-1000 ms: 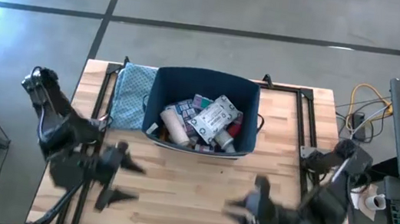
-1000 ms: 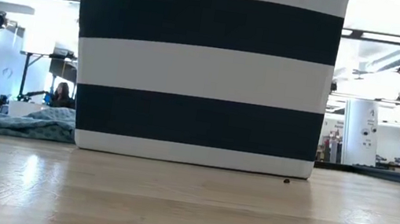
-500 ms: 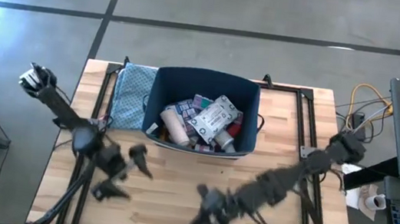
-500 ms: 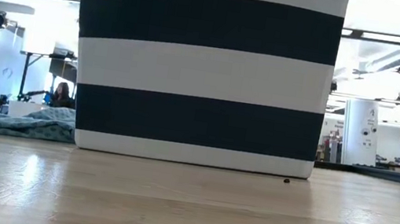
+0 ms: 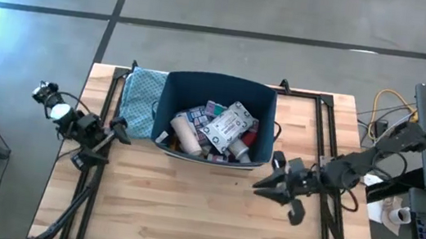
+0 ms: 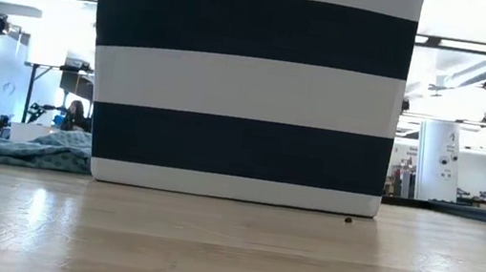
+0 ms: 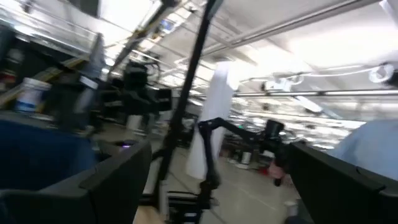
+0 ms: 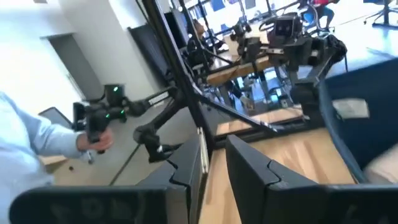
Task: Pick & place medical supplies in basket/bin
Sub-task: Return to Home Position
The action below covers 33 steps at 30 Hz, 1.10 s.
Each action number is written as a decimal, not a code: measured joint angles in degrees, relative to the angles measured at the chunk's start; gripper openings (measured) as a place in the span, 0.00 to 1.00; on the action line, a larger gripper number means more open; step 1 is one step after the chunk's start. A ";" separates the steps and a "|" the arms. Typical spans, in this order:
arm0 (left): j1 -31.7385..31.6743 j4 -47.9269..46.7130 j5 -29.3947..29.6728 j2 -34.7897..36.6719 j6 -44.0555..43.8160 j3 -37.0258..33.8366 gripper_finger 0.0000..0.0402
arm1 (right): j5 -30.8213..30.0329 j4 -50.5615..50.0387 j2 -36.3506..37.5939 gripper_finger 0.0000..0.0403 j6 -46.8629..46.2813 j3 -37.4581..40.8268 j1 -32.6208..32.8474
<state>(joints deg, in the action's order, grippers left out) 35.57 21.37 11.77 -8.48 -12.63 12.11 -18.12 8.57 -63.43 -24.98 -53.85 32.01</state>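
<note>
The navy fabric bin stands at the table's far middle; the low view shows its navy and white striped wall. The medical supplies lie heaped inside it: a grey-white printed packet, a white bottle and small boxes. My left gripper hovers open over the table's left edge, near the bin's near-left corner. My right gripper hovers open, with a narrow gap, off the bin's near-right corner, pointing toward the table's left. Neither holds anything.
A blue patterned cloth lies against the bin's left wall, also seen as the cloth in the low view. Bare wooden table stretches in front of the bin. A person's light-blue sleeve shows beyond the table.
Both arms have swung fast over the near part of the table. The left gripper has moved from the near-left area toward the far and left edges. The right gripper swept toward the table's left, then back toward the right and far side. The bin and supplies have stayed put.
</note>
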 joint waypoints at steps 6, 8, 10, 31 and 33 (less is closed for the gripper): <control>-0.02 -16.15 10.49 8.10 0.92 -0.78 0.88 | -0.07 3.52 9.38 0.17 1.86 12.21 -0.99; -0.05 -18.91 11.35 7.67 0.60 0.53 0.88 | -0.08 7.25 12.96 0.17 4.24 16.41 -1.19; 0.00 -20.38 15.49 7.34 0.92 1.31 0.88 | 0.18 9.61 16.92 0.17 6.50 21.23 -1.57; -5.09 -20.30 31.93 7.73 -9.08 -8.41 0.88 | -11.21 20.98 41.19 0.17 1.76 47.61 -2.45; -6.94 -20.55 29.93 7.61 -10.14 -9.25 0.88 | -11.76 20.91 41.10 0.17 2.25 46.86 -2.45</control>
<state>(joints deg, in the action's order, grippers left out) 28.63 0.83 41.70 -0.87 -22.77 2.86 -29.88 29.48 -22.32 -22.73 -6.99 29.56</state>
